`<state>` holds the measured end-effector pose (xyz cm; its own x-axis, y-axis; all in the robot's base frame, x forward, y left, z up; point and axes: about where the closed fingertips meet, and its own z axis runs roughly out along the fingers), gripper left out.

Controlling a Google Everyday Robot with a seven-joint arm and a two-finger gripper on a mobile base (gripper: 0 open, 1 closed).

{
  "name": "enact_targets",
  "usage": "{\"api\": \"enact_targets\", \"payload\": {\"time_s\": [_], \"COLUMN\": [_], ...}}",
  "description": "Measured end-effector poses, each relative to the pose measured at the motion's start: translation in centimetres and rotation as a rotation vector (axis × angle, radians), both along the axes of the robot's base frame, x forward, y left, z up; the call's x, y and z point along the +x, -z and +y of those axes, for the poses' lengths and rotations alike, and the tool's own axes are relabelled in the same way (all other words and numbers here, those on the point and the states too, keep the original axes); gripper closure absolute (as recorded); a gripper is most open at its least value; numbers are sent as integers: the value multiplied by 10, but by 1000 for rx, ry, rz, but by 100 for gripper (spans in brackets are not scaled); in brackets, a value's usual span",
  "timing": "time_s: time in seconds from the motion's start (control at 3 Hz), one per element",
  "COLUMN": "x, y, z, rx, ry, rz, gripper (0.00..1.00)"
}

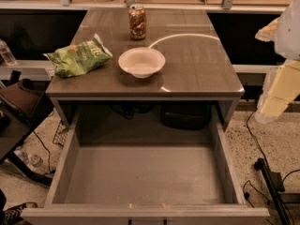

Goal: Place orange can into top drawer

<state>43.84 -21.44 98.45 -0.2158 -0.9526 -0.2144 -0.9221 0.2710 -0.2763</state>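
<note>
The orange can (pixel 137 21) stands upright at the far middle of the grey-brown tabletop (pixel 197 64). It has a mottled orange-brown label and a silver top. The top drawer (pixel 145 172) is pulled wide open below the table's front edge, and its flat grey floor is bare. My gripper (pixel 274 102) hangs at the right edge of the view, beyond the table's right side and level with its front edge. It is far from the can and holds nothing that I can see.
A white bowl (pixel 141 62) sits mid-table in front of the can. A green crinkled chip bag (pixel 78 56) lies at the left edge. Cables (pixel 262 163) run over the floor at right. A dark chair (pixel 18 107) and water bottles stand at left.
</note>
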Motion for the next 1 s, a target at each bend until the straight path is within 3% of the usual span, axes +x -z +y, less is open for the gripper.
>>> {"api": "enact_targets", "payload": {"time_s": [0.33,0.67,1.0], "x": [2,18,90], "y": [-1,-10,-29], "z": [0,-3,15], "rx": [6,66,284], "ry": [0,3,33], "rz": [-7,-77,-194], "gripper": [0,0,0]}}
